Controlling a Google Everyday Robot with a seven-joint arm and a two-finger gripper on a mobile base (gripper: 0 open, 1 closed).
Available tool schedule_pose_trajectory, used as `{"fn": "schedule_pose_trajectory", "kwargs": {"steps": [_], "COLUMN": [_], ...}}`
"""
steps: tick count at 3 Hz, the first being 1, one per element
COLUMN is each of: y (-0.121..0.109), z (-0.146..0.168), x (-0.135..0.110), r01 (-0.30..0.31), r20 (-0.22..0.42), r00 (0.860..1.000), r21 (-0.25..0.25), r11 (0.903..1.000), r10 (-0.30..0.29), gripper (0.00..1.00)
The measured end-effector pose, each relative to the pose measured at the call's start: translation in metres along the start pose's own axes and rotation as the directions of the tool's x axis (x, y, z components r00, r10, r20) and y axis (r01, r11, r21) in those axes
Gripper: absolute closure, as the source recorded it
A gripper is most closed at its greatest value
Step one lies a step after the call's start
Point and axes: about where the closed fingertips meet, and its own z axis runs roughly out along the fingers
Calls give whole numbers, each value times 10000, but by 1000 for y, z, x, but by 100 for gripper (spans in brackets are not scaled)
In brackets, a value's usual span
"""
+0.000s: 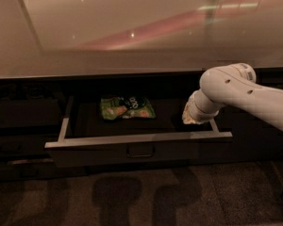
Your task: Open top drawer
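Note:
The top drawer point(139, 150) stands pulled out under the counter, its dark front facing me with a small loop handle point(141, 151) at its centre. Its pale side walls and dark floor show. A green snack bag point(127, 108) lies inside near the back. My gripper point(190, 118) hangs from the white arm at the drawer's right end, just behind the front panel and above the inside. Its tip shows below the wrist.
The glossy beige countertop point(132, 27) runs above the drawer. Narrower dark drawers point(23, 140) sit to the left and a lower drawer below. A dark cabinet front point(259, 140) is at the right. Brown carpet point(141, 197) covers the floor in front.

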Motion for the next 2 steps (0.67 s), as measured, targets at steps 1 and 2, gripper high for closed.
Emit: {"fn": "schedule_pose_trajectory", "kwargs": {"steps": [1, 2], "y": [0, 13], "z": [0, 2], "x": [0, -10], "r01": [1, 210], "r20": [0, 38], "r00": [10000, 9998], "r21": [0, -19], "r11": [10000, 9998], "r10": [-1, -210], "gripper": [100, 100]}}
